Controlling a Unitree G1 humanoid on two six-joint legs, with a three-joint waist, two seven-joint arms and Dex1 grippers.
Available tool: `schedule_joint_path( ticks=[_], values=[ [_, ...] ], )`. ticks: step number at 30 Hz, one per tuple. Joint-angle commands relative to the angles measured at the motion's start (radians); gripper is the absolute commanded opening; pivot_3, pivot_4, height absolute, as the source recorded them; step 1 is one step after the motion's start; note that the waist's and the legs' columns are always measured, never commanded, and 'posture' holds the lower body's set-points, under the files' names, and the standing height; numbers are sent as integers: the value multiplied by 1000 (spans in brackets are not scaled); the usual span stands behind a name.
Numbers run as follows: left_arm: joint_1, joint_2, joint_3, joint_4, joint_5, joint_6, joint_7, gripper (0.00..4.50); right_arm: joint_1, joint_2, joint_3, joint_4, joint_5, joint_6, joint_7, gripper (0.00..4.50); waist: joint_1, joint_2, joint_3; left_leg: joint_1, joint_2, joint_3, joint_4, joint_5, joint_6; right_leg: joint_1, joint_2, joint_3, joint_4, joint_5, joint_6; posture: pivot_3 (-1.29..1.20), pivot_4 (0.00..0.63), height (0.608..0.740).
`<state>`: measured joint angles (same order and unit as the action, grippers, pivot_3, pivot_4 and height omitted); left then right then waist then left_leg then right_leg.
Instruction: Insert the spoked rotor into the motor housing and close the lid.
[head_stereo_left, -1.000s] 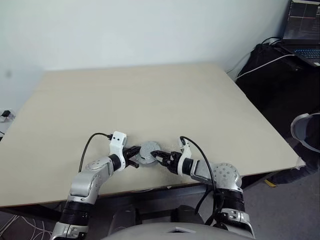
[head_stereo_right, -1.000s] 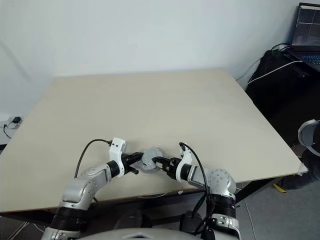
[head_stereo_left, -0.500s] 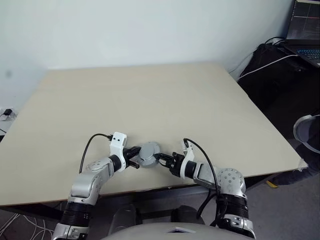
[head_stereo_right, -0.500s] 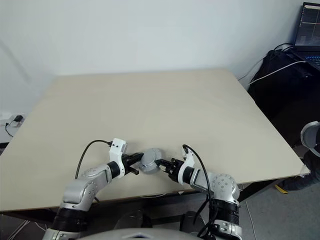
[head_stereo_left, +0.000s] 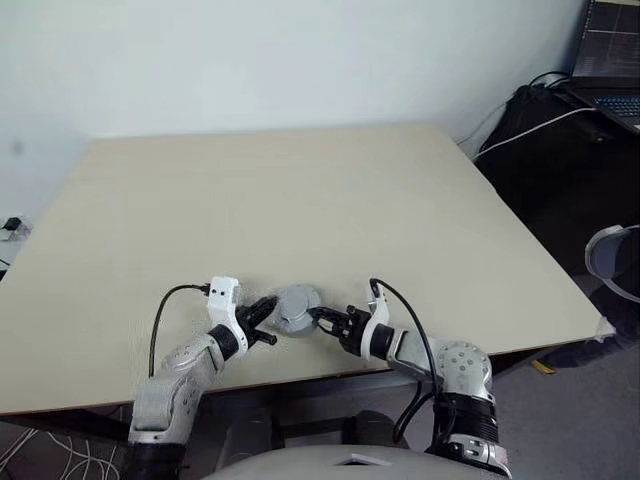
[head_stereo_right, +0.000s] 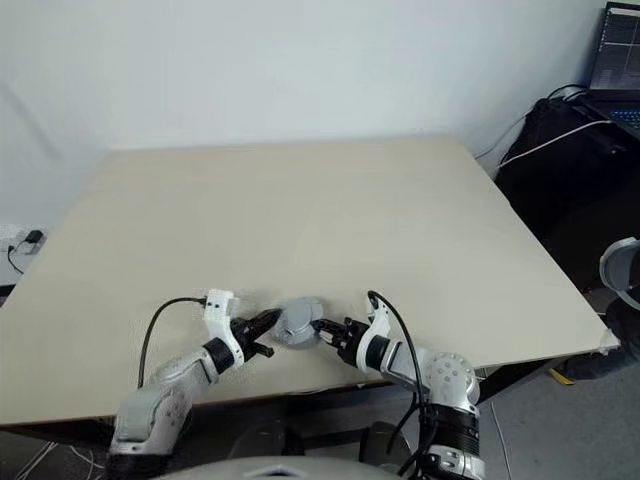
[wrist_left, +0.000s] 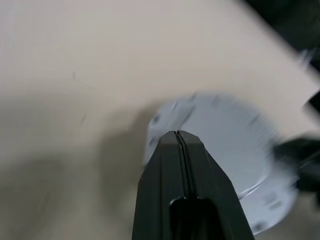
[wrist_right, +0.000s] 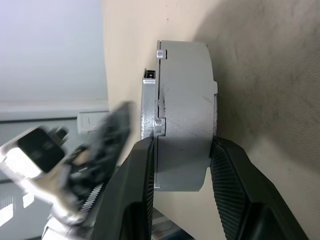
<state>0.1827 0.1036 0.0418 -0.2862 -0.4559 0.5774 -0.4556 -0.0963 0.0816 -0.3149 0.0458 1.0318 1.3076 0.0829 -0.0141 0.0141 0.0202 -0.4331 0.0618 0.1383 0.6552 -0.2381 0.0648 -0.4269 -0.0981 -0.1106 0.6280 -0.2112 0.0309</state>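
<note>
Grey metal catches the eye first: a round, thick assembly (head_stereo_left: 297, 308) sits near the front edge of the pale wooden table (head_stereo_left: 300, 200), between the 2 grippers. In the right wrist view it reads as a stack of 2 parts, a deep grey drum that I take for the motor housing (wrist_right: 185, 120) with a thinner disc, the lid (wrist_right: 149, 107), seated flush against 1 of its faces; small tabs stand out along the seam. Whether the spoked rotor is inside cannot be told, since no windings or spokes show.

The right gripper (head_stereo_left: 322, 321) reaches in from the robot's right and clamps the stack across its thickness, 1 ribbed black finger (wrist_right: 235, 190) pressed on the drum's far face and the other on the lid side, so the jaws stand part-way apart with the metal between them. The left gripper (head_stereo_left: 262, 312) comes in from the robot's left with its 2 fingers (wrist_left: 180, 165) pressed together, only a hairline seam between them, and nothing held. Its tip lies at the rim of the grey assembly; contact cannot be told, as that wrist view is blurred.

A black bag with a white cable (head_stereo_left: 545, 125) lies off the table at the far right
</note>
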Motion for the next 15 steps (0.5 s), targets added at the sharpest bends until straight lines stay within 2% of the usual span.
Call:
schedule_joint_path(
  ticks=[1, 5, 6, 9, 15],
  values=[
    [47, -36, 53, -107, -80, -48, 20, 0, -1, 81, -13, -50, 61, -37, -8, 1294, 0, 1, 0, 0, 0, 0, 0, 0, 0, 0, 0, 0, 0, 0, 0, 0, 0, 740],
    [150, -121, 89, -166, -183, -73, 53, 0, -1, 81, -23, -55, 97, -60, -26, 1294, -6, 0, 2, 0, 0, 0, 0, 0, 0, 0, 0, 0, 0, 0, 0, 0, 0, 740],
    [176, -148, 98, -171, -232, -60, 59, 180, -2, 82, -24, -57, 108, -65, -31, 1294, -5, 0, 3, 0, 0, 0, 0, 0, 0, 0, 0, 0, -1, 0, 0, 0, 0, 740],
    [250, -229, 111, -168, -397, -21, 70, 895, -13, 88, -25, -74, 147, -76, -46, 1294, -7, -1, 5, -1, 0, 0, 0, 0, 0, 0, 0, 0, -1, 0, 0, 0, 0, 740],
    [304, -289, 109, -121, -626, 20, 132, 2917, -42, 83, 15, -92, 195, -93, -65, 1294, -14, -1, 10, -1, 0, -1, 0, 0, 0, -1, 0, -1, -1, 0, 1, 0, 0, 740]
  ],
)
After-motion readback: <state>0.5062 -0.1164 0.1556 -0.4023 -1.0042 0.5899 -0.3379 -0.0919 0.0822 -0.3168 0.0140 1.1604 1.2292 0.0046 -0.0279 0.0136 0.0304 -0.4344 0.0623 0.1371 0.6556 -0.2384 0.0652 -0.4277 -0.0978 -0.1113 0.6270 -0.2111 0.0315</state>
